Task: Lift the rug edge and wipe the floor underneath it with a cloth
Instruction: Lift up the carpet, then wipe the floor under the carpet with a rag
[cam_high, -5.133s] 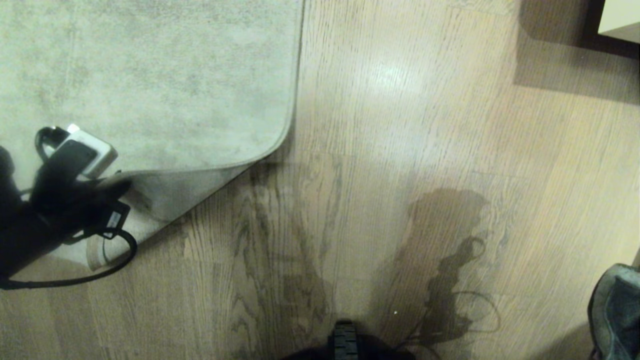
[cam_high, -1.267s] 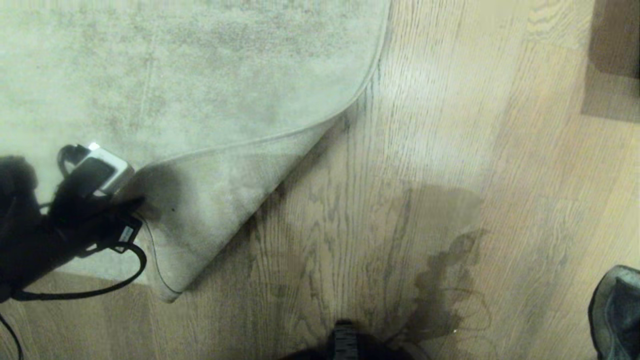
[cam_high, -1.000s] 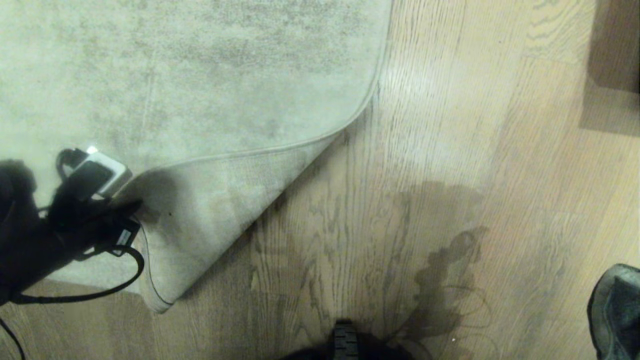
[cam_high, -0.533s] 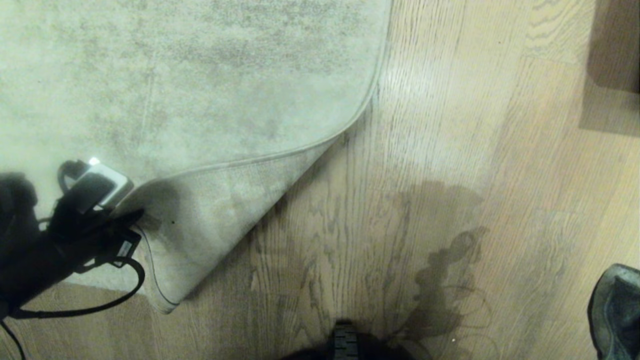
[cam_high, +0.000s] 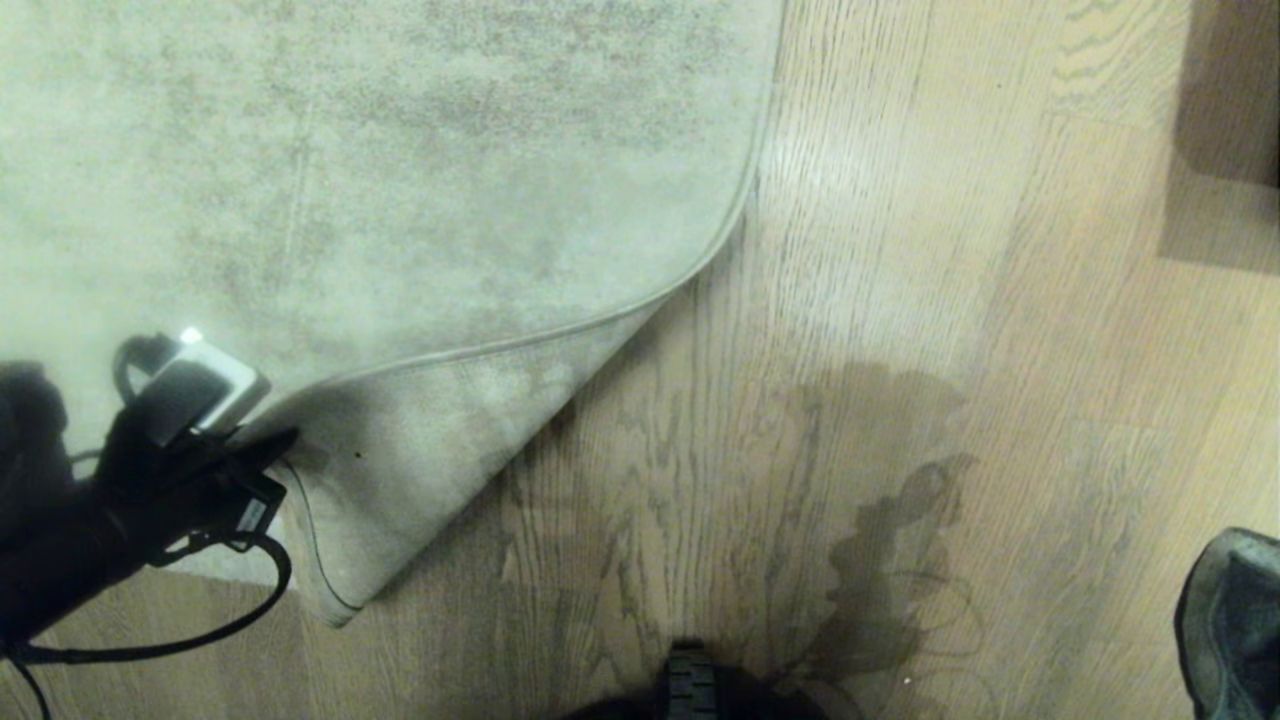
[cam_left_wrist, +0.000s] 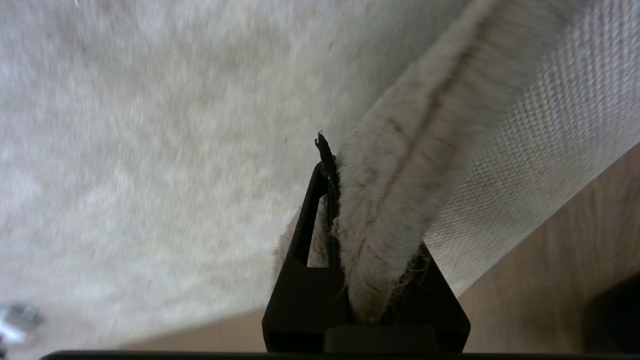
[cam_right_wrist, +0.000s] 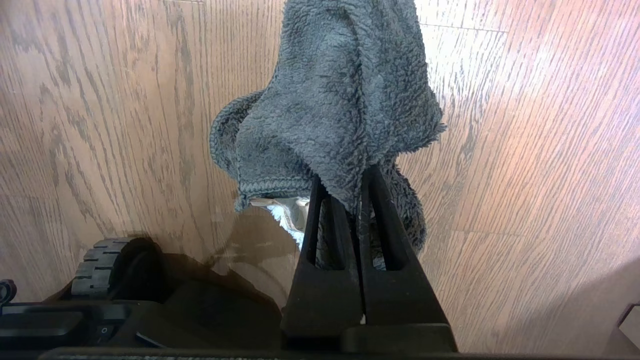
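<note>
Rug (cam_high: 400, 200) corner pinched in left fingers (cam_high: 255, 450), folded back diagonally at near left, bare floor (cam_high: 700, 450) showing right of flap; cloth (cam_right_wrist: 335, 110) clamped in right fingers (cam_right_wrist: 350, 200), hanging well off right, right arm holding still

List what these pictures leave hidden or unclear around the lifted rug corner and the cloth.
- Floor beneath the rug's raised corner: covered by the flap in the head view.
- Left gripper, shut on the rug edge: one jaw buried behind pile in the left wrist view.
- Cloth: cut by the frame edge in head view; the right gripper holding it shows only in its wrist view.
</note>
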